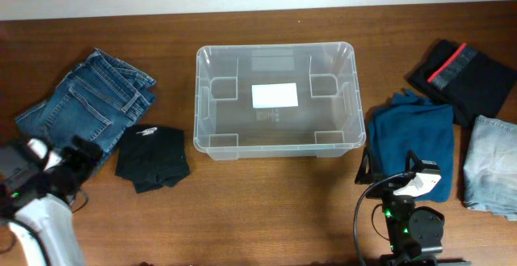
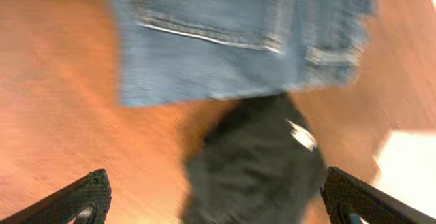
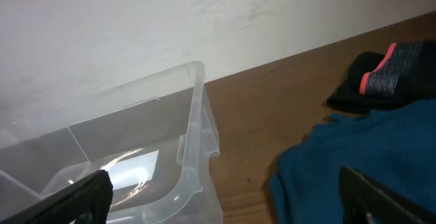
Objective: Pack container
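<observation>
The left gripper [image 2: 216, 178] has its fingers [image 2: 82, 200] spread wide with nothing between them. In its wrist view a crumpled black garment [image 2: 255, 169] lies on the table [image 2: 54, 101] straight ahead, in line with the gap between the two tips, low in the middle of the frame. That picture is blurred, so I cannot tell whether the tips are close to the cloth or well above it. Beyond the black garment, across the top of the frame, lies a folded pair of jeans [image 2: 225, 33], its lower edge touching or just overlapping the black one. The right gripper [image 3: 225, 176] is just as wide open and holds nothing. A blue garment [image 3: 354, 163] fills the lower right of its view, and one corner of the container [image 3: 193, 108] stands at the left. From overhead the container sits in the middle of the table with its long axis running left to right, holding only its white label [image 1: 274, 95]. It lies up and to the right of the left gripper, with the black garment between them. The right gripper, at the lower right, is the nearer of the two to the container. A black and red garment [image 1: 462, 76] and a pale denim piece [image 1: 491, 165] lie at the right edge. The next move looks like the left arm's: close on the black garment, then carry it rightward over the container's near left corner.
</observation>
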`<state>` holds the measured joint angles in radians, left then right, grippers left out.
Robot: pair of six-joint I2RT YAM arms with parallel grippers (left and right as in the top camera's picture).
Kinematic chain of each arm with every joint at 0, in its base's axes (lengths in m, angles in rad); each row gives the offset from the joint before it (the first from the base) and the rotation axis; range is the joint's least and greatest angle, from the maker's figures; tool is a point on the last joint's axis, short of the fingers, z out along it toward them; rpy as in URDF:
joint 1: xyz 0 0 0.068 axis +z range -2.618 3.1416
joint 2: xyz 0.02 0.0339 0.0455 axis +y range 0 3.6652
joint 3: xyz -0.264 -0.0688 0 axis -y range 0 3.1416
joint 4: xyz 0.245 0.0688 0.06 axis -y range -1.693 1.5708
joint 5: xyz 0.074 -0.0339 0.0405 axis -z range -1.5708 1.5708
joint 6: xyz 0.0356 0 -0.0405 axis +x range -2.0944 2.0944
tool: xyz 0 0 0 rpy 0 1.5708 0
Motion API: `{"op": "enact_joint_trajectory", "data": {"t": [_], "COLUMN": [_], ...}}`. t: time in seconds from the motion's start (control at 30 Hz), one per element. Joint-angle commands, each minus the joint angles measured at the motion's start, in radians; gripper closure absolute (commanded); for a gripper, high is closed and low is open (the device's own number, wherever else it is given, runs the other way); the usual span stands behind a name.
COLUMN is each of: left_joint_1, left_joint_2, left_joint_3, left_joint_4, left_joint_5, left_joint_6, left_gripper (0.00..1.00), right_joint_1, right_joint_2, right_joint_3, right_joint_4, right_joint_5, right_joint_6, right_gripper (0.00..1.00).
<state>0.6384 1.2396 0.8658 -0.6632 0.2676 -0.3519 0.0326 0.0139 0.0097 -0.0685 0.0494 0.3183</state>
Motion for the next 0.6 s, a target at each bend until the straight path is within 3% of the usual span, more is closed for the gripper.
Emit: {"op": "enact_joint_trajectory", "data": {"t": [0.0,0.3,0.57], "left_joint_1": [-0.130,-0.457,-0.585], "left_joint_2": [-0.059,-0.056,-0.054], "left_joint_3": [0.005,0.004,0.004], "left_joint_4": [-0.005,-0.012,-0.029], "left_joint_5": [0.026,0.027,-0.006], "left_joint_6": [0.047,0.055,0.054], "left_gripper": [0.01,0.01,0.00], "right_joint_1": [0.007,0.007,0.007], "right_joint_2": [-0.010,-0.010,-0.010], "right_joint_3": [-0.004,-0.004,-0.004], "right_joint_4": [-0.007,-0.007,-0.007], "right_joint_5": [0.012,0.012,0.012], "right_joint_6": [0.000,0.000,0.000], "right_gripper": [0.02,0.02,0.01]}}
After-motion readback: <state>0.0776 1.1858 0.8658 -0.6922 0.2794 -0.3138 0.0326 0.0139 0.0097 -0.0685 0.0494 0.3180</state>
